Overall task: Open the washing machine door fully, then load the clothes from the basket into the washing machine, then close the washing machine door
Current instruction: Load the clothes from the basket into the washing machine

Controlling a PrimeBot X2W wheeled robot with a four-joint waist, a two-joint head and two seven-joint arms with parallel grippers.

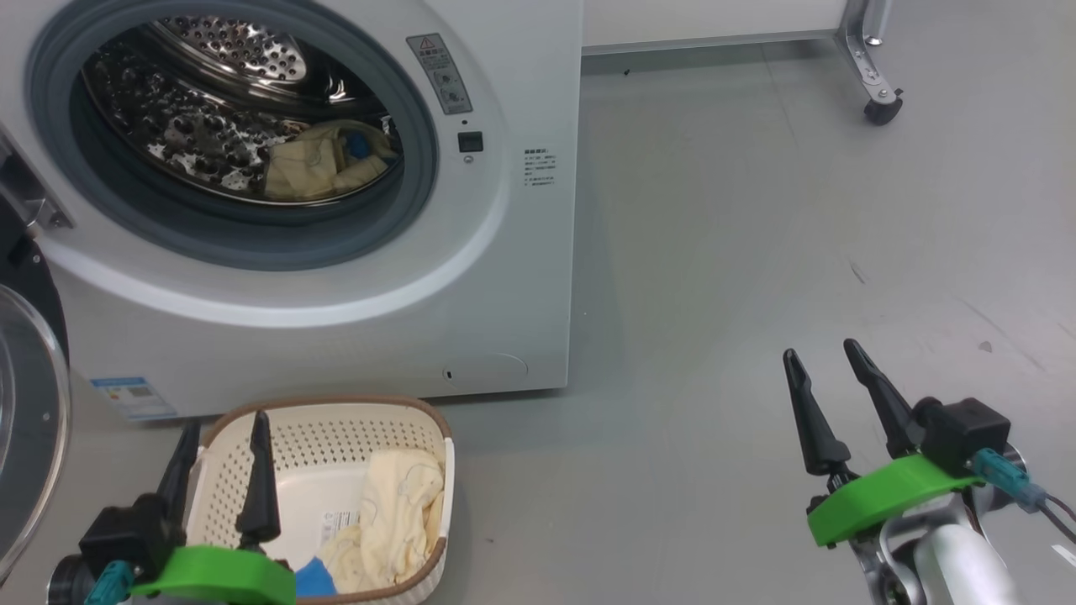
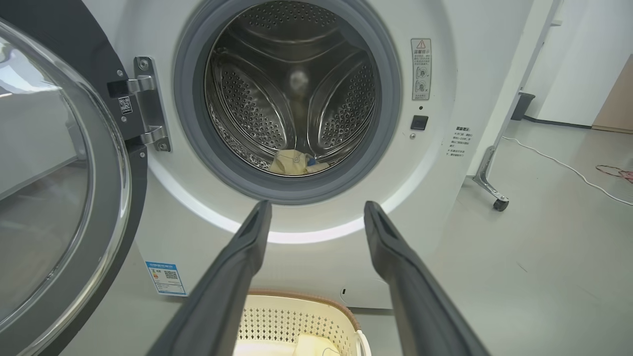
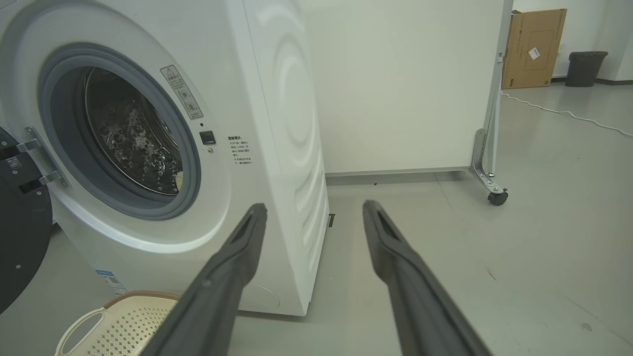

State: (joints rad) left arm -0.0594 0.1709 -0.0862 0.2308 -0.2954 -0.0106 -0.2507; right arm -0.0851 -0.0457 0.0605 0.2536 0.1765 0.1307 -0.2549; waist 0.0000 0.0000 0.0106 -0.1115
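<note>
Currently clothes (image 1: 395,504) split between basket (image 1: 324,444) and washing machine (image 1: 504,286)

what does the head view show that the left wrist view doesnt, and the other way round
Head view: the open right gripper over the grey floor, and a bright blue fabric patch beside the pale yellow clothes in the cream perforated plastic basket.
Left wrist view: a white cable trailing across the floor and a dark bin by the far wall.
Both: the big white front-loading washing machine, its round glass-windowed door swung open, more clothes in its steel drum, and the open left gripper.
</note>
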